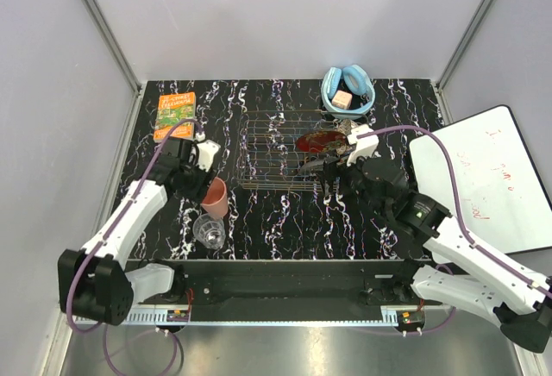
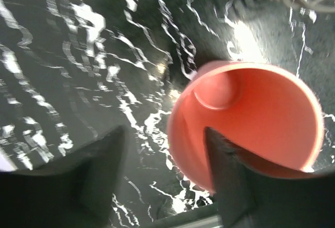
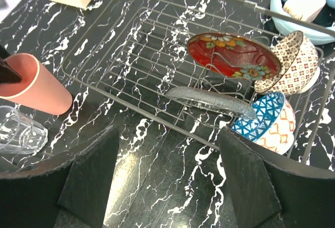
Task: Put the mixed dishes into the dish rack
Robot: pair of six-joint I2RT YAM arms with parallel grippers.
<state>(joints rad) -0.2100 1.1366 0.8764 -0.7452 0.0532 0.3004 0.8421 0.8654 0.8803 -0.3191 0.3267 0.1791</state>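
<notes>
Salmon-pink cup (image 2: pixel 251 113) tilted, left hand (image 2: pixel 163 134) straddling its rim

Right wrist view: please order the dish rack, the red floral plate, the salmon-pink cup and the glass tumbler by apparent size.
1. dish rack
2. red floral plate and salmon-pink cup: alike; the cup lies nearer the camera, so unranked
3. glass tumbler, though the frame edge cuts it off

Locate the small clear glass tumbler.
In the top view, the small clear glass tumbler sits on the table's left side, just below the salmon-pink plastic cup, outside the wire dish rack.
</notes>
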